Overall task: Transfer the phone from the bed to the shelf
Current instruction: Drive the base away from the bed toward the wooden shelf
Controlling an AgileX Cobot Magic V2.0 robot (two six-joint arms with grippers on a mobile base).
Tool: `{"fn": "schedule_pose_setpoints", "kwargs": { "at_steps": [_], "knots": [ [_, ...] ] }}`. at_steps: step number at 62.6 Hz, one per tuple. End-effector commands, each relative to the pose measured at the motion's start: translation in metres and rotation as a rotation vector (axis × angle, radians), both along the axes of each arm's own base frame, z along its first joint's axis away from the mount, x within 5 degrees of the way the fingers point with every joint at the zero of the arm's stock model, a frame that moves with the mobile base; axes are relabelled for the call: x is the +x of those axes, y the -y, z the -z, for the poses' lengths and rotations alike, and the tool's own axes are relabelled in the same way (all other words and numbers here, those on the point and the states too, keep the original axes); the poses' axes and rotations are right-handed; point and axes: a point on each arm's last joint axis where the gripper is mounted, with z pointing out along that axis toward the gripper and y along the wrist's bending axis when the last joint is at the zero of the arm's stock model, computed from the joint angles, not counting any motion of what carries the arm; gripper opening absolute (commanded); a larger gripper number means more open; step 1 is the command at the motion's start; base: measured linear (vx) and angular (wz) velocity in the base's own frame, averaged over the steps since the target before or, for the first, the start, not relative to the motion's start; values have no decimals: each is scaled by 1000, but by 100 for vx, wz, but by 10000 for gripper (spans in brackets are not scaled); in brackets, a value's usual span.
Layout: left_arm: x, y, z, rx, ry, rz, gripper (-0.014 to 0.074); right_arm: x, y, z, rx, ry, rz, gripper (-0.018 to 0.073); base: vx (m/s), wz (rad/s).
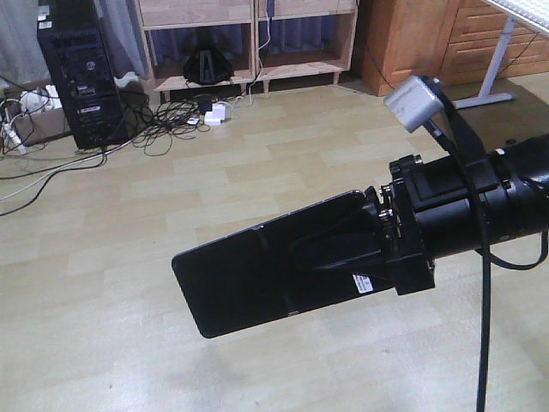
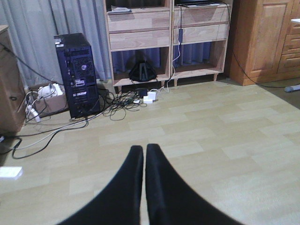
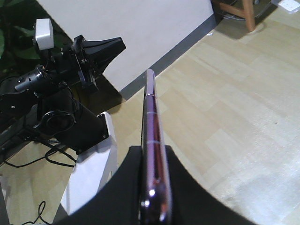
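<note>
The phone [image 1: 249, 279], a thin glossy black slab with a crease across it, hangs in the air above the floor with my right gripper [image 1: 300, 257] shut on one end. In the right wrist view the phone [image 3: 151, 108] shows edge-on, its pinkish metal rim pinched between the two black fingers [image 3: 187, 187]. My left gripper [image 2: 144, 149] is shut with nothing in it, pointing forward, nearly level. The shelf [image 2: 140, 35], of pale wood with open compartments, stands against the far wall; in the front view the shelf [image 1: 296, 64] is at the top. The bed is out of view.
A black computer tower [image 2: 77, 75] stands left of the shelf, with tangled cables and white adapters [image 2: 149, 97] on the floor. An orange-brown cabinet [image 2: 262, 42] is at the right. A white desk leg [image 1: 496, 64] is far right. The left arm [image 3: 89, 54] and white robot base [image 3: 91, 173] show beside the phone.
</note>
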Motion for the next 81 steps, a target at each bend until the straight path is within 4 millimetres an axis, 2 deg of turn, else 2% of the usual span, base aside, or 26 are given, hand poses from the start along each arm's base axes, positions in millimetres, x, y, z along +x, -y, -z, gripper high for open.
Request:
{"fn": "schedule_pose_setpoints", "kwargs": {
  "at_steps": [1, 81],
  "knots": [
    [0, 0, -4, -5, 71, -3, 1, -12, -2, -20, 92, 2, -54, -2, 45, -4],
    [0, 0, -4, -5, 71, -3, 1, -12, -2, -20, 92, 3, -53, -2, 45, -23]
  ]
}}
